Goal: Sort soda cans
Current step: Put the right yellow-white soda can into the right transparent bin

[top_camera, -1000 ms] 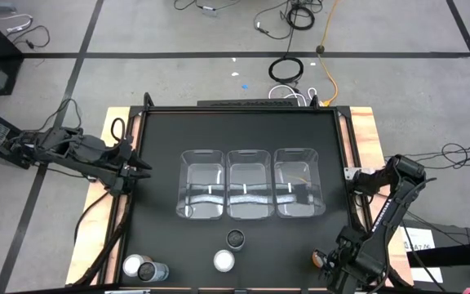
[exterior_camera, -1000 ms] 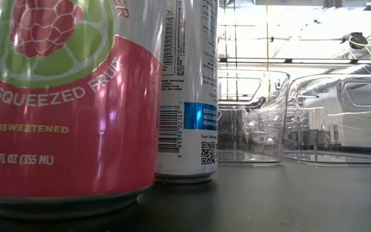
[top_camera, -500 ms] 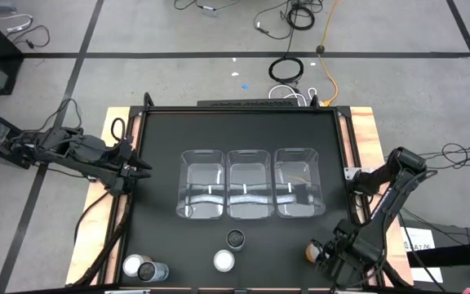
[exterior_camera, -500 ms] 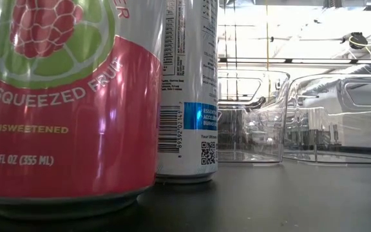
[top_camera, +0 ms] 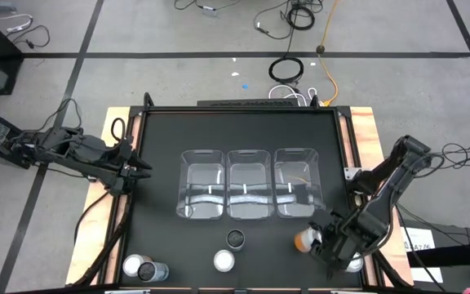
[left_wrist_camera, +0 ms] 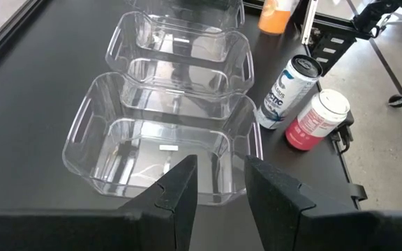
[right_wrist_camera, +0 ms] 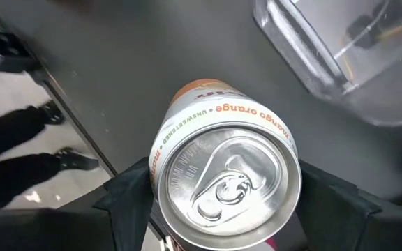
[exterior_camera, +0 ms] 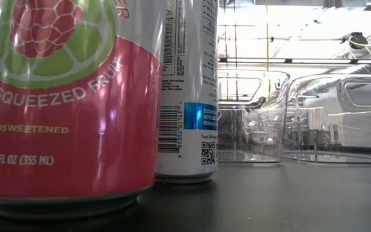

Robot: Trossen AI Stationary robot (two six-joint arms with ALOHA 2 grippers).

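Note:
My right gripper [top_camera: 321, 242] is shut on an orange can [top_camera: 303, 241], just near of the right-hand clear bin [top_camera: 299, 193]. In the right wrist view the can's silver top [right_wrist_camera: 225, 185] fills the middle. A dark-topped can [top_camera: 235, 238] and a silver-topped can [top_camera: 223, 260] stand upright near of the middle bin. Two more cans [top_camera: 144, 268] stand at the near left corner. The low view shows a pink can [exterior_camera: 63, 103] and a white can [exterior_camera: 189, 90] close up. My left gripper [left_wrist_camera: 218, 188] is open and waits at the table's left edge [top_camera: 141, 167]. My right gripper pinches the orange can between its two fingers, one on each side of the body just below the top rim [right_wrist_camera: 160, 167]. The fingers [right_wrist_camera: 128, 192] come from above and from the table's right. The can's bottom is clear of the table.
Three clear bins [top_camera: 247, 194] stand in a row at the table's middle; a dark thing [top_camera: 301, 194] lies in the right-hand one. A pale round top [top_camera: 352, 263] shows under the right arm near the near right corner. Black table [top_camera: 161, 139] lies bare left of and beyond the bins.
My right gripper, shut on the orange can, has moved from the near right corner toward the table's left and far edge, up to the right-hand bin. The can has travelled with it. The other cans and the bins stand as before.

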